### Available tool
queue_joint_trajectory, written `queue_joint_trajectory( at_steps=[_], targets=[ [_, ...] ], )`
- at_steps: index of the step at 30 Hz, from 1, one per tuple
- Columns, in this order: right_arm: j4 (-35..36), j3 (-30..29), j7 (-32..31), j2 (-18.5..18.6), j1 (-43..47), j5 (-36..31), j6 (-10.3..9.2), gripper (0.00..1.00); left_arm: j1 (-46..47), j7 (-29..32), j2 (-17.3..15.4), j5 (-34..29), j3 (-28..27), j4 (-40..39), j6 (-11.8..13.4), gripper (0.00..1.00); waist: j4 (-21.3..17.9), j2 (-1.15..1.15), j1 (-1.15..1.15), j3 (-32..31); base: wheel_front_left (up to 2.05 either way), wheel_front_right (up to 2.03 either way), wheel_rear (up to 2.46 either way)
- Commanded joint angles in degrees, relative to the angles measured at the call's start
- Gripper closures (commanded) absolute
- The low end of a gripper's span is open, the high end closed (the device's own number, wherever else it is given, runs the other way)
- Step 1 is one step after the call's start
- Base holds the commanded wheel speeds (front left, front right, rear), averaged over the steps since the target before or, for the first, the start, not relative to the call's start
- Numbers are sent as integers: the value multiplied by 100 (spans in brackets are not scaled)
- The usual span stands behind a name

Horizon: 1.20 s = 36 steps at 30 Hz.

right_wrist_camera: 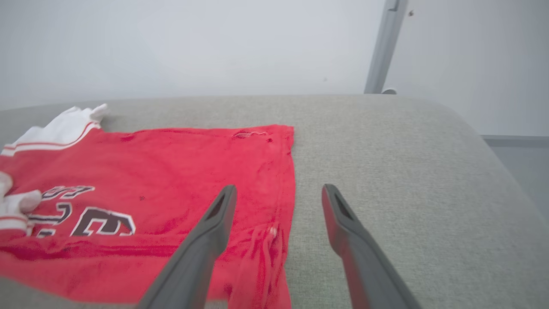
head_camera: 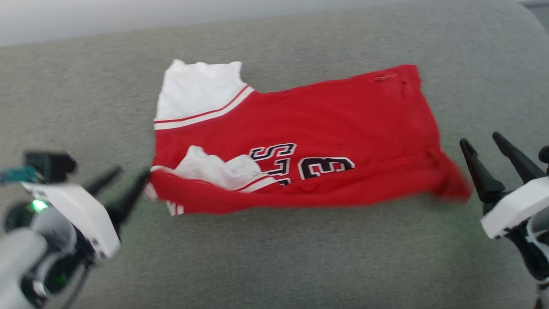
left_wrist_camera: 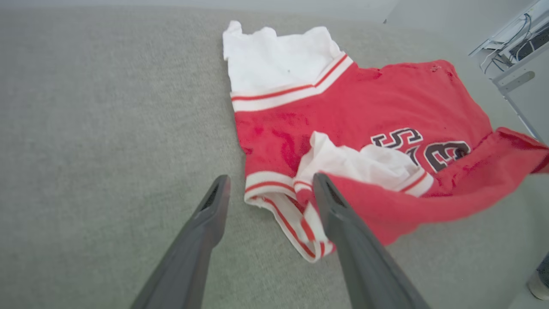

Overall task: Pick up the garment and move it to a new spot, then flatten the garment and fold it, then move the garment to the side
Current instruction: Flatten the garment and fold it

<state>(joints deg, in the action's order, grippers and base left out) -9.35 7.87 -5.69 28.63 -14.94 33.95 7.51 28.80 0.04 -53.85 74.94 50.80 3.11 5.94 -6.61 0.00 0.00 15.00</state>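
The garment (head_camera: 300, 137), a red shirt with white sleeves, striped trim and black lettering, lies on the grey cushion, its near edge folded up over the body. My left gripper (head_camera: 126, 182) stands open just off the shirt's left end; in the left wrist view (left_wrist_camera: 268, 184) the striped hem (left_wrist_camera: 296, 227) lies loose between the fingers, gripped by neither. My right gripper (head_camera: 482, 143) is open beside the shirt's right end, apart from it. From the right wrist, the gripper (right_wrist_camera: 279, 193) hovers over the garment's (right_wrist_camera: 171, 184) right edge with nothing held.
The grey fabric cushion (head_camera: 274, 257) spreads wide around the shirt, with bare room in front and to both sides. A pale wall and a grey upright post (right_wrist_camera: 379, 47) stand beyond its far edge. White furniture with cables (left_wrist_camera: 514, 47) sits off the cushion's side.
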Motion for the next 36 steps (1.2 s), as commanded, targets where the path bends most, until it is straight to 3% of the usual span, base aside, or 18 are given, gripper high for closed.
queue_joint_trajectory(
  at_steps=[1, 8, 16, 20, 27, 28, 29, 31, 32, 36],
  targets=[
    [106, -136, 218, -271, 54, -157, -3, 0, 246, -64, -49, -145, -99, 112, 70, 0, -214, 0, 0, 26, 0, 0, 0],
    [467, -259, 723, -1003, 75, -550, -4, 0, 1252, 4, 64, -409, -421, 729, 69, 0, -845, 0, 0, 264, 0, 0, 0],
    [578, 69, 1008, -1374, -48, -616, -4, 0, 2396, 643, 335, -603, -436, 2109, -157, 0, -1505, 0, 0, 667, 0, 0, 0],
    [452, 261, 1081, -1436, -160, -520, -4, 0, 2959, 1316, 369, -655, -318, 3023, -217, 0, -1853, 0, 0, 967, 0, 0, 0],
    [196, 356, 1286, -1445, -233, -377, -4, 0, 3575, 3162, 454, -728, 174, 4077, -306, 0, -2121, 0, 0, 1321, 0, 0, 0],
    [163, 376, 1309, -1432, -244, -370, -4, 0, 3561, 3398, 538, -673, 228, 4136, -358, 5, -2117, 0, 0, 1342, 0, 0, 0],
    [131, 394, 1322, -1411, -261, -365, -4, 0, 3577, 3605, 616, -619, 267, 4177, -401, 33, -2104, 0, 0, 1363, 0, 0, 0],
    [106, 440, 1320, -1350, -347, -370, -4, 0, 3663, 3905, 710, -660, 387, 4200, -471, 72, -2061, 0, 0, 1415, 0, 0, 0],
    [105, 470, 1298, -1293, -409, -392, -4, 0, 3713, 4025, 742, -698, 442, 4201, -507, 100, -2033, 0, 0, 1440, 0, 0, 0],
    [125, 798, 982, -943, -1002, -547, -4, 0, 4068, 4307, 853, -781, 505, 4180, -572, 100, -1826, 0, 0, 1550, 0, 0, 0]
  ],
)
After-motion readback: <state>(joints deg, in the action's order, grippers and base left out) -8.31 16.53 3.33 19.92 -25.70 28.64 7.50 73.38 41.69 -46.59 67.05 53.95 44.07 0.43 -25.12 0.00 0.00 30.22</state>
